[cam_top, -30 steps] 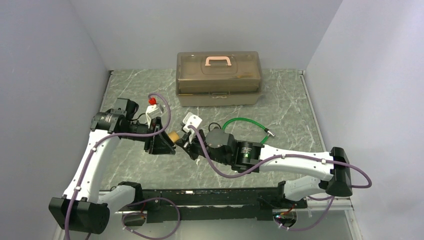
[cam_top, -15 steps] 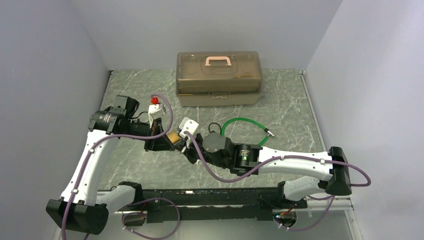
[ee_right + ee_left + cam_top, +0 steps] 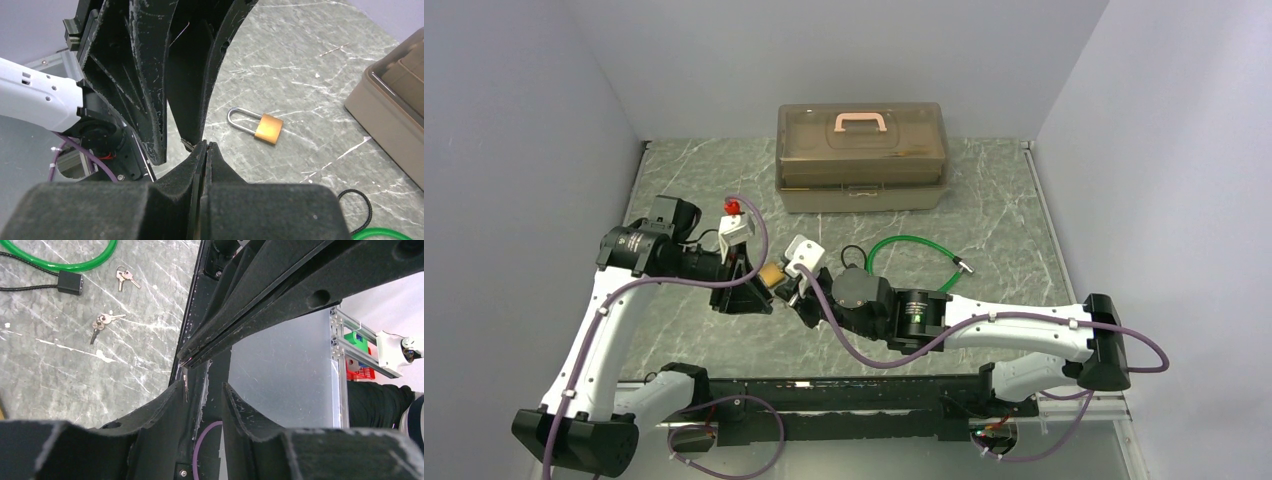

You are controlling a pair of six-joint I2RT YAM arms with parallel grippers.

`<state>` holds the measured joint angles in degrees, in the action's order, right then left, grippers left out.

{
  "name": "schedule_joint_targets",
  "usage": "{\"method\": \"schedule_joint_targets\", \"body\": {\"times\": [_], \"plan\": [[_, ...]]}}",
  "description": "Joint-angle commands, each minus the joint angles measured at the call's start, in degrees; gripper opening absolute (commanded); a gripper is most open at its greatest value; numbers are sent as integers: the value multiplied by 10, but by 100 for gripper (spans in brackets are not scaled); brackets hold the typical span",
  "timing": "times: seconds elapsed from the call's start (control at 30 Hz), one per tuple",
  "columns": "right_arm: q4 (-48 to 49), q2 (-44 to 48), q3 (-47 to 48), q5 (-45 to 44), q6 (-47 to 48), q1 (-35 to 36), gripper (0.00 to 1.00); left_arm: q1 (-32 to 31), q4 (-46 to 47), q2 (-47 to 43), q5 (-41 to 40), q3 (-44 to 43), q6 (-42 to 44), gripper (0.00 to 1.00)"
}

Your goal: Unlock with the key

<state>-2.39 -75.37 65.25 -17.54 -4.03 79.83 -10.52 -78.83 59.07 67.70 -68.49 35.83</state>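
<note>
Right gripper [image 3: 205, 146]: pressed together; a thin metal sliver shows at its tips, probably the key [image 3: 186, 145], too small to be sure.
Left gripper [image 3: 202, 387]: spread, nothing clearly between its fingers, tip to tip with the right one.
Padlock [image 3: 268, 128]: flat on the table [image 3: 300, 60], right of centre in the right wrist view, beyond both tips.
Long axis: shackle left, brass body right, slightly tilted.
Nearer arm: cannot tell; both hover close.

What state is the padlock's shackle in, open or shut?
Shut, it seems: the padlock lies flat on the table, and both legs of its shackle run into the brass body.
</note>
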Motion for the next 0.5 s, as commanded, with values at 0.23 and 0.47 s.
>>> {"method": "schedule_joint_targets", "body": {"times": [0.23,0.47], "plan": [[43,26,15,-24,13,11,0,-13,57,-11,-3,-14,-47,30],[46,28,8,-17,6,16,0,-13,69,-18,-44,-37,-50,0]]}}
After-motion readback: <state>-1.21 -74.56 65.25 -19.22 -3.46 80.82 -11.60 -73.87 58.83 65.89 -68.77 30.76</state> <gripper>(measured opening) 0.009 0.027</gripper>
